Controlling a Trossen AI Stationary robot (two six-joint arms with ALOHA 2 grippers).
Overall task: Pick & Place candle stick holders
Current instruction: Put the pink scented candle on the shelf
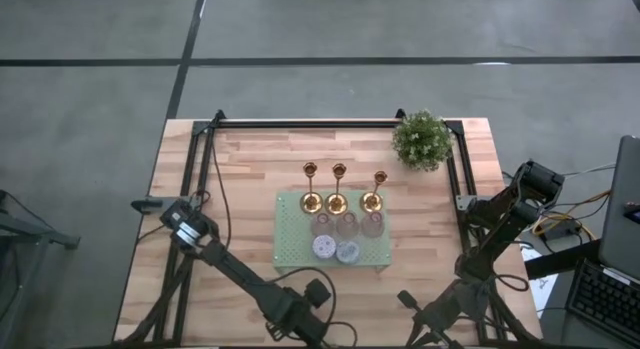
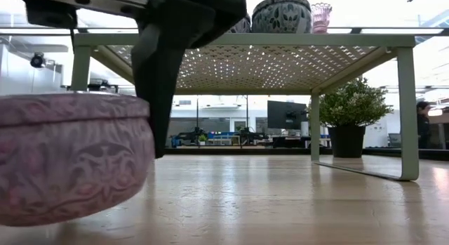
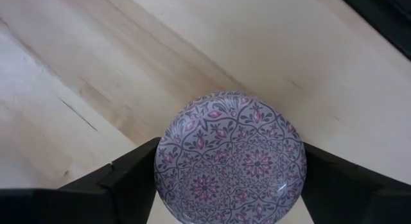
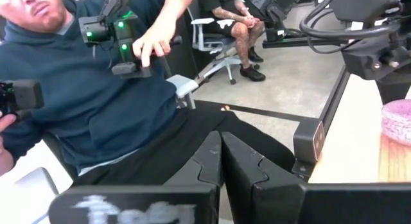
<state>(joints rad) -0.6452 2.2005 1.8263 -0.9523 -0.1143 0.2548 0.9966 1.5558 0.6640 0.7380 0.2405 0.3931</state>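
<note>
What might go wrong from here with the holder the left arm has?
The left gripper's jaws clamp the pink holder at its rounded sides; it may slip out. The rack holds several squat holders and three gold holders close together, so adding another might topple a gold one. The right gripper waits, shut, near the table's edge.

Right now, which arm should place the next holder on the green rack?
Left. Its gripper is shut on a pink patterned holder at the table's near edge, just short of the green rack. The right gripper is shut empty, pointing off the table toward a person.
</note>
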